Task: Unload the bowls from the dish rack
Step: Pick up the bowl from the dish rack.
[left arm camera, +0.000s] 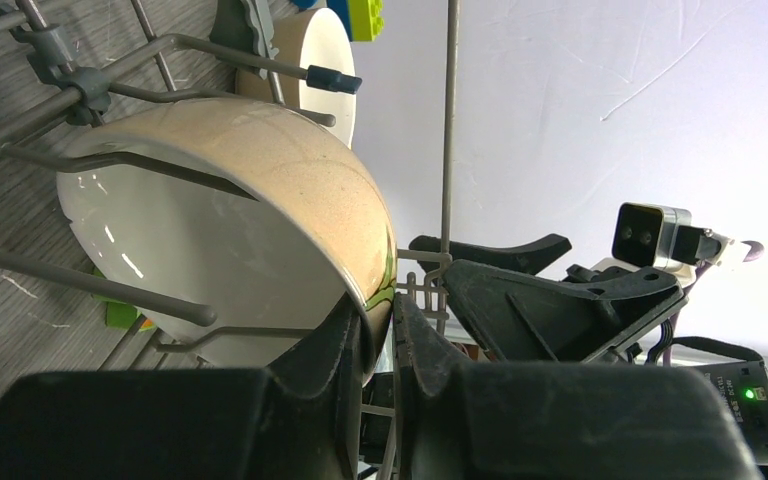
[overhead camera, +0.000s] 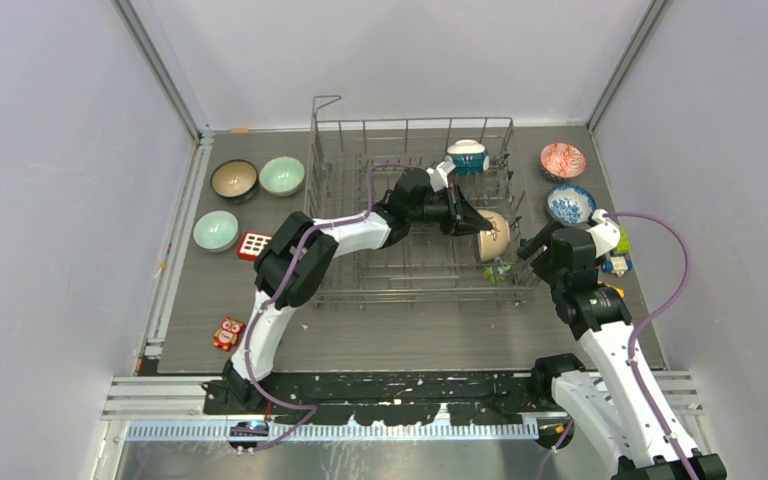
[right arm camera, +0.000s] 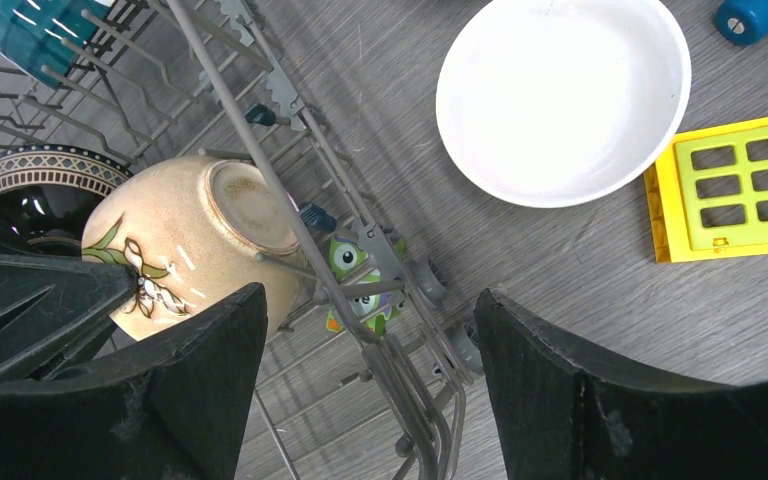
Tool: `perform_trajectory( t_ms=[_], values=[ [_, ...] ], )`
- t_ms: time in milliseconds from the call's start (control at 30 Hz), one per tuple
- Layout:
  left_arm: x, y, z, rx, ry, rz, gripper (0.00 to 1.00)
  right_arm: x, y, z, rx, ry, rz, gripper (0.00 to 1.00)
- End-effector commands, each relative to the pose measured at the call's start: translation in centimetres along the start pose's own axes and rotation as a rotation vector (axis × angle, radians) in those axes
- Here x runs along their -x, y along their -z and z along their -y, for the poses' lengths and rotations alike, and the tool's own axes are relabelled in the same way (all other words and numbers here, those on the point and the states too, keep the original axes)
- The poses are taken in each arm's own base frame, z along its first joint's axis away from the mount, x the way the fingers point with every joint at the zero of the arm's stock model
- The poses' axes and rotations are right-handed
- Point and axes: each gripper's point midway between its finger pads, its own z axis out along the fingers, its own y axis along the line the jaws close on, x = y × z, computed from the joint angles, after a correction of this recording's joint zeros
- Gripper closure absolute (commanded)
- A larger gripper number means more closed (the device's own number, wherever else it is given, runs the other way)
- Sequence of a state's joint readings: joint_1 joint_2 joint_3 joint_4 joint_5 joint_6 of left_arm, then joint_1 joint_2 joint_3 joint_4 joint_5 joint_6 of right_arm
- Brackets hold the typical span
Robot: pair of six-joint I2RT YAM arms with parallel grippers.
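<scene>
One cream bowl [overhead camera: 495,236] is gripped at the right wall of the dish rack [overhead camera: 410,122].
The left gripper [left arm camera: 378,330] pinches the bowl's rim, its jaws nearly closed. Tines cross the bowl's mouth and the wall's wires run just beside its foot, leaving little room. The right gripper [right arm camera: 370,295] gapes wide and holds nothing, just outside that wall. A teal bowl [overhead camera: 468,156] sits in the rack's far right corner. A dark patterned bowl [right arm camera: 30,185] is mostly hidden behind the left arm.

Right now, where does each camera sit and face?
Top: above, behind the robot, looking down on the rack; left arm and right arm show.
Left wrist: inside the rack, looking along the left end effector, shut on the cream bowl rim.
Right wrist: beside the rack, looking down past the open right end effector at a white bowl.
Shared: all three show the cream bowl.
</scene>
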State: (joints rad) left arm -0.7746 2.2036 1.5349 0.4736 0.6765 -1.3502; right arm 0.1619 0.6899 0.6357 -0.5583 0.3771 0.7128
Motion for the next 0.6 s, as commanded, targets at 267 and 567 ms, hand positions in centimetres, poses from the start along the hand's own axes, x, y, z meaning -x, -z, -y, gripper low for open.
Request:
perform_trajectory(
  t_ms=[267, 567],
  values=[
    [-1.0, 4.0, 16.4, -0.425, -0.282, -0.026, 1.0, 1.4, 0.1, -0.5, 0.005, -0.015, 0.049, 0.29],
    [-1.5, 5.3, 17.2, -0.504, -0.274, -0.048, 1.0, 1.1, 0.0, -0.8, 0.023, -0.014, 0.036, 0.26]
  ],
)
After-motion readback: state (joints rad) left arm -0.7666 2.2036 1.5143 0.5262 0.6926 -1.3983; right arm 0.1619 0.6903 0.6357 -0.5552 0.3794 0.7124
